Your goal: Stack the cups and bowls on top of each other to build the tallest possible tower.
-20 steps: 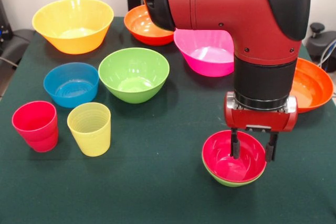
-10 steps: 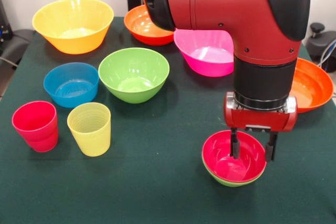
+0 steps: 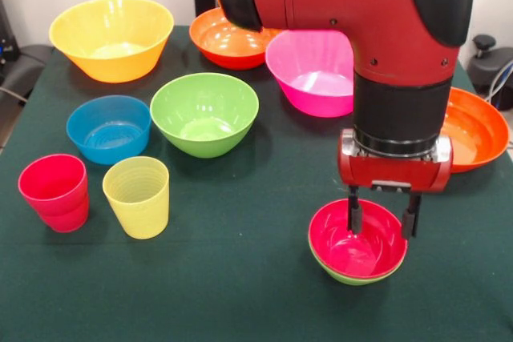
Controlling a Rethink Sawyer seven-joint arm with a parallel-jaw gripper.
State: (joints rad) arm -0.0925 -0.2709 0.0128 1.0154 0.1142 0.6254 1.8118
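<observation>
just red bowl [image 3: 357, 251] under fingers [image 3: 353, 215]

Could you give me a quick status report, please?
Hand open, straddling red bowl's right rim. Red bowl nested in small green bowl. Nothing in the way.

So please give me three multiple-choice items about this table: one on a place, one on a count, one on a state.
1. What does the red bowl sit in?
A. a light-green bowl
B. the blue bowl
C. the pink bowl

2. How many cups stand on the table?
A. one
B. two
C. four

3. How is the tool?
A. shut above the yellow cup
B. open, fingers straddling the red bowl's right rim
C. holding a cup

Key: 1 A, a green rim shows beneath; 2 B, red cup and yellow cup; 3 B, one finger inside, one outside.
</observation>
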